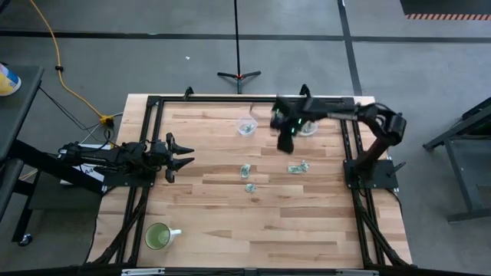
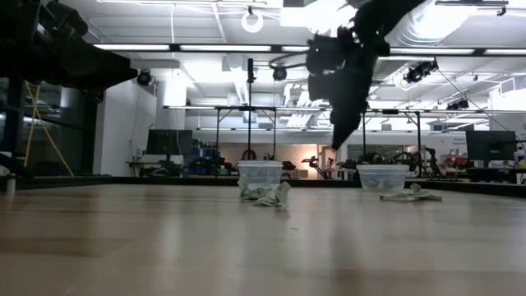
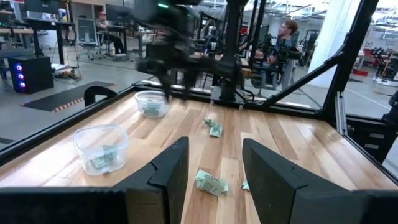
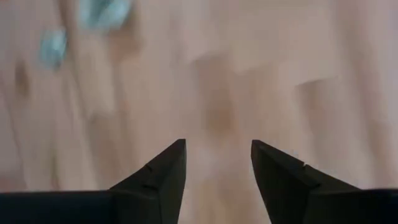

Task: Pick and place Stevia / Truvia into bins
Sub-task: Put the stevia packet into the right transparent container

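Three pale green and white sachets lie flat on the wooden table: sachet (image 1: 245,170), sachet (image 1: 251,187) and sachet (image 1: 298,167). In the left wrist view all three show. Two clear cups stand near the far edge, cup (image 1: 247,126) and cup (image 1: 307,126), each with some sachets inside (image 3: 101,158). My right gripper (image 1: 285,143) hangs open and empty above the table between the cups, pointing down (image 4: 217,158). My left gripper (image 1: 178,155) waits open at the left edge (image 3: 214,168).
A green-filled mug (image 1: 159,236) with a handle stands near the table's near left corner. A black frame (image 1: 230,100) runs round the table. Bare wood lies between the sachets and the near edge. People sit in the room beyond the table (image 3: 287,31).
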`<state>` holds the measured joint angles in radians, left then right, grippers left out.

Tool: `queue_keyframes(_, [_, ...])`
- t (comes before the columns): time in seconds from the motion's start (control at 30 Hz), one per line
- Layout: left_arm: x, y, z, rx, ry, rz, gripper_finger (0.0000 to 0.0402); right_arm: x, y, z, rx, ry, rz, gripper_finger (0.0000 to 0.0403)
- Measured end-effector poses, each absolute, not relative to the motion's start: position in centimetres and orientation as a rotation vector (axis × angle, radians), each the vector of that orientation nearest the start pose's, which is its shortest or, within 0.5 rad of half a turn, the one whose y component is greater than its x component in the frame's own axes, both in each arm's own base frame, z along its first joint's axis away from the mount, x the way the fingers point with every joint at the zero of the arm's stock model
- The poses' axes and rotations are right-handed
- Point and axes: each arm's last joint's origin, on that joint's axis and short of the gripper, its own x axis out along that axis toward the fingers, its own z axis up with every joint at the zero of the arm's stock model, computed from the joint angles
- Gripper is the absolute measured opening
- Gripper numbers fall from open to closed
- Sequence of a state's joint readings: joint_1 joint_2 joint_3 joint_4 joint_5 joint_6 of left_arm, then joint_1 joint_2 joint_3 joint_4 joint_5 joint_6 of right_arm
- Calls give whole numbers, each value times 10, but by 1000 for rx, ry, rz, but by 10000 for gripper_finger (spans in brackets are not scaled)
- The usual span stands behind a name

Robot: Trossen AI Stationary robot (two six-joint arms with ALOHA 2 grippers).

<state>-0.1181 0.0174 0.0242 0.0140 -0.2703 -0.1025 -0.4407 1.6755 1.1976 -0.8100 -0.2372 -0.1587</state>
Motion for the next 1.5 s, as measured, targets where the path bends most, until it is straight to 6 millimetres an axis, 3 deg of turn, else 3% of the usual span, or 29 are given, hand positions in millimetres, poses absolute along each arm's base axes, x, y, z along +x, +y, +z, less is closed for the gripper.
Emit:
queue_keyframes(0.23, [97, -4, 172, -114, -29, 148, 186, 301, -54, 210, 177, 1414, -32, 157])
queue_keyframes(0.33, [97, -4, 172, -114, -28, 141, 186, 302, -35, 206, 124, 1439, -60, 150])
queue_keyframes(0.47, [97, -4, 172, -113, -26, 139, 186, 293, -20, 187, 119, 1483, -71, 152])
queue_keyframes(0.7, [97, -4, 172, -113, -26, 139, 186, 281, -12, 155, 151, 1478, -96, 184])
queue_keyframes(0.93, [97, -4, 172, -113, -27, 142, 186, 272, -14, 140, 92, 1474, -164, 211])
queue_keyframes(1.1, [97, -4, 172, -113, -27, 142, 186, 270, -14, 137, 91, 1475, -172, 207])
queue_keyframes(1.27, [97, -4, 172, -114, -27, 143, 186, 272, -13, 137, 75, 1460, -138, 159])
queue_keyframes(1.5, [97, -4, 172, -113, -27, 144, 186, 273, -15, 139, 33, 1454, -150, 35])
